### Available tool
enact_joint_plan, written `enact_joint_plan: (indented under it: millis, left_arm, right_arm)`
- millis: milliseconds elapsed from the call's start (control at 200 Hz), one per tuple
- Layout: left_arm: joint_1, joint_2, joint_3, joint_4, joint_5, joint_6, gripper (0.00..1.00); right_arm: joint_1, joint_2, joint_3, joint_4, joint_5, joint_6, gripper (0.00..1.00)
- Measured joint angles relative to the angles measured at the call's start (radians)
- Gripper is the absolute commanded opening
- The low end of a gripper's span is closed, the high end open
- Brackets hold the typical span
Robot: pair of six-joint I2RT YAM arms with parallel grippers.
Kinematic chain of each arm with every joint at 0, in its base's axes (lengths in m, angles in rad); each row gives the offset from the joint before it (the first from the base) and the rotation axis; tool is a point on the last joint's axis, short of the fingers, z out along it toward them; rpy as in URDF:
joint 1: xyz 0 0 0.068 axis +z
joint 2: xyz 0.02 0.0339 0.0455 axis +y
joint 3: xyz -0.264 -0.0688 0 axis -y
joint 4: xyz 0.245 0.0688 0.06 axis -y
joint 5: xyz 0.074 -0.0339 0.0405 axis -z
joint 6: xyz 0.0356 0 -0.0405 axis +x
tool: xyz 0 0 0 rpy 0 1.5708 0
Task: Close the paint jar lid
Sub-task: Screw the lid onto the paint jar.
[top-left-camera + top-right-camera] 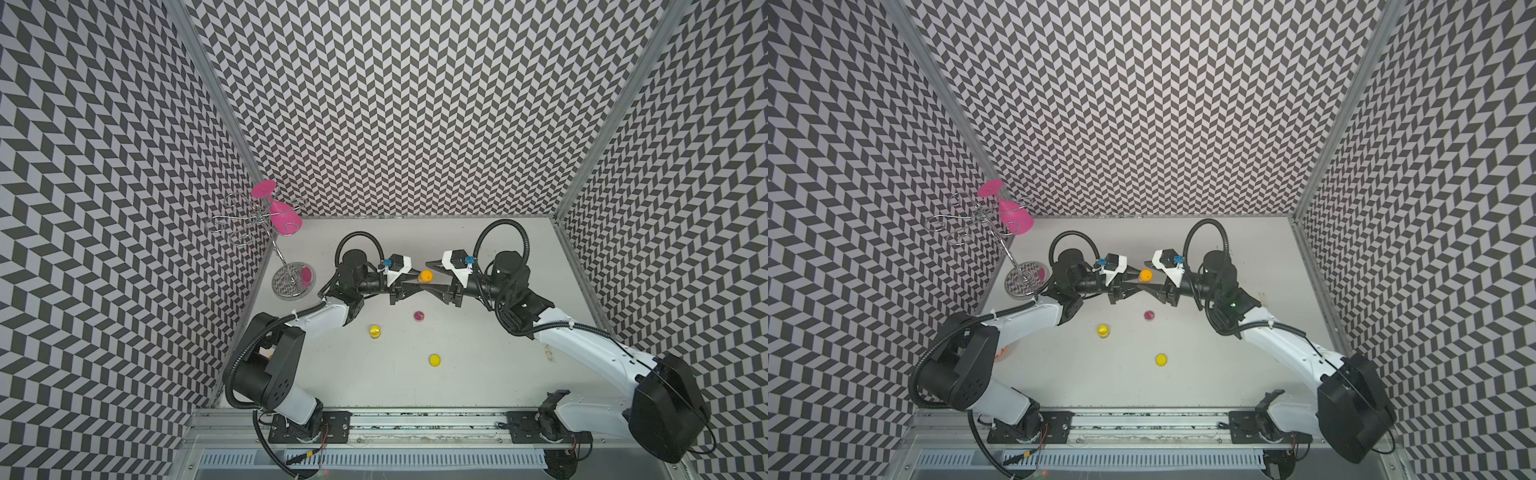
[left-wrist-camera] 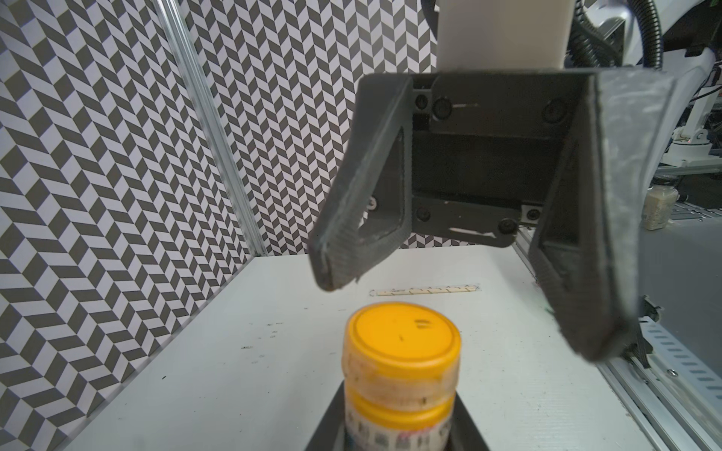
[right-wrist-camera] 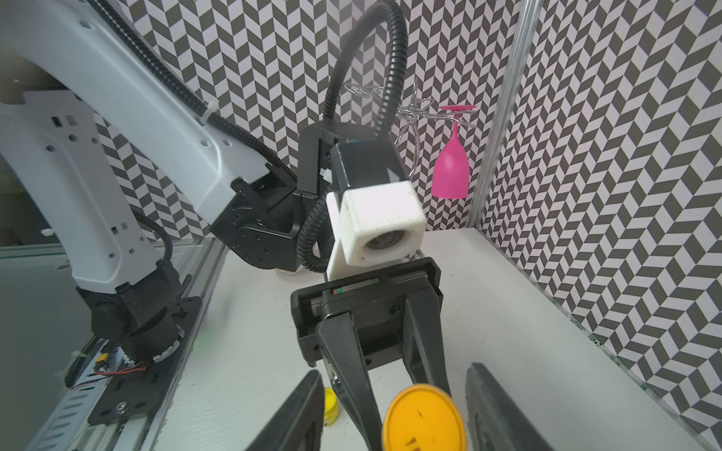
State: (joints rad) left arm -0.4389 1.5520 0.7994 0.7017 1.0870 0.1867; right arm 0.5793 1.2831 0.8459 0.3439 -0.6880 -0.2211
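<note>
In both top views a small paint jar with an orange lid (image 1: 426,276) (image 1: 1146,274) is held above the table's back middle. My left gripper (image 1: 417,279) is shut on the jar's body (image 2: 398,425), and its dark fingers (image 2: 332,421) flank the labelled wall below the lid (image 2: 402,343). The lid sits on top of the jar. My right gripper (image 1: 428,276) faces it from the other side. Its jaws stand open on either side of the lid (image 3: 424,418), with a gap at each finger (image 3: 297,414).
On the table in front of the grippers are a yellow paint jar (image 1: 375,331), a magenta one (image 1: 419,316) and a loose yellow lid (image 1: 434,360). A wire glass rack (image 1: 294,280) holding a pink wine glass (image 1: 284,216) stands at the back left.
</note>
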Motion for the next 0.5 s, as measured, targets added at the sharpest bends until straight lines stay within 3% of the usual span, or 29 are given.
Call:
enact_joint_plan:
  millis: [225, 501]
  left_arm:
    - [0.0, 0.0, 0.0, 0.0, 0.0, -0.001, 0.27]
    - [0.0, 0.0, 0.0, 0.0, 0.0, -0.001, 0.27]
  right_arm:
    - [-0.002, 0.03, 0.0, 0.0, 0.015, 0.017, 0.53]
    - [-0.002, 0.032, 0.001, 0.004, 0.019, 0.039, 0.39]
